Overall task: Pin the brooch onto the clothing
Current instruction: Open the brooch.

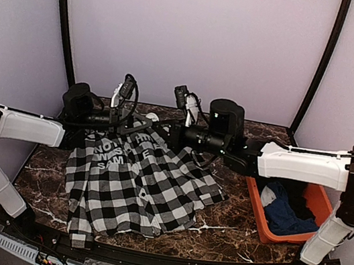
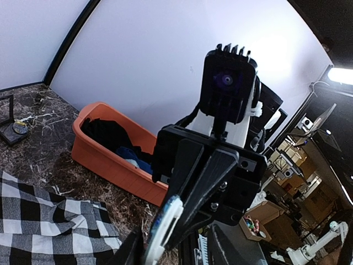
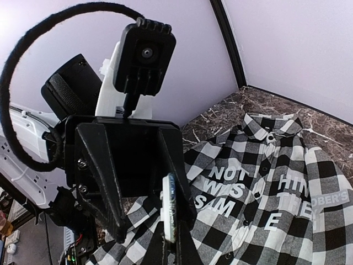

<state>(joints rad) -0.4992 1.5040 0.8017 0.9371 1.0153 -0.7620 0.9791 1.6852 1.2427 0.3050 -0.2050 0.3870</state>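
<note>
The brooch (image 3: 172, 210) is a white-backed round disc seen edge-on, pinched between my right gripper's (image 3: 172, 232) own shut fingers. In the left wrist view the brooch (image 2: 165, 221) sticks out of those same black fingers. My left gripper (image 2: 176, 245) faces the right one, its jaws spread apart on either side of the brooch, with one finger (image 3: 179, 171) close against the disc. Both grippers meet above the collar end of the clothing (image 1: 135, 180), a black-and-white checked shirt with white lettering (image 3: 242, 182), lying flat on the marble table.
An orange bin (image 1: 261, 218) stands at the right of the table with a dark blue garment (image 1: 285, 215) inside. A small black stand (image 2: 12, 128) sits on the table near the back wall. Purple walls close in the back and sides.
</note>
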